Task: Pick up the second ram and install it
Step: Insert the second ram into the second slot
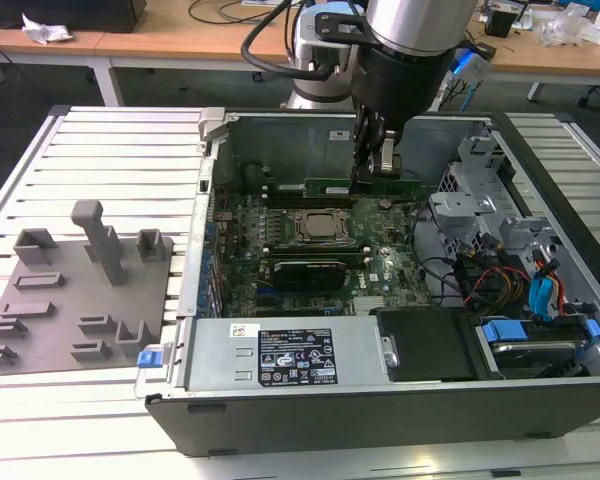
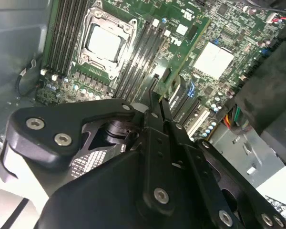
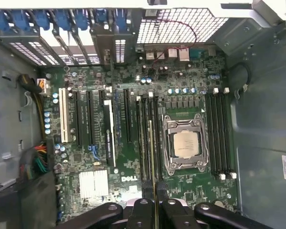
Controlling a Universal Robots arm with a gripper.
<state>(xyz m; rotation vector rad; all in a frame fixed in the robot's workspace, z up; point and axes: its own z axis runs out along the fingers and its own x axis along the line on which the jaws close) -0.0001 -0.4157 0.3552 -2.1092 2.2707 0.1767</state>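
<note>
Second ram [image 2: 181,57]: I am holding this thin green stick on its edge inside the open computer case [image 1: 380,420]. In the exterior view it [image 1: 365,187] is standing lengthwise above the motherboard [image 1: 390,270], on the far side of the processor socket [image 1: 317,226]. In the first wrist view it is appearing as a thin line [image 3: 151,157] running along the memory slots [image 3: 147,138] just beside the socket [image 3: 186,145]; whether it is touching a slot, I cannot tell.

Gripper [image 3: 156,187]: my fingers are closing on the middle of the stick, one on each flat face. In the second wrist view they are meeting at the lower end [image 2: 157,98] of its visible part. In the exterior view I am hanging down into the case [image 1: 372,165] from above.

Motherboard: it is lying flat in the case, with the uncovered processor in the socket and a second bank of slots [image 3: 220,133] on the socket's other side.

Heatsink [image 3: 93,183]: it is sitting on the board, well apart from the stick.

Fixture plate [image 1: 75,290]: this grey plate with raised holders is lying on the slatted table [image 1: 120,140] toward the exterior view's left, outside the case.
</note>
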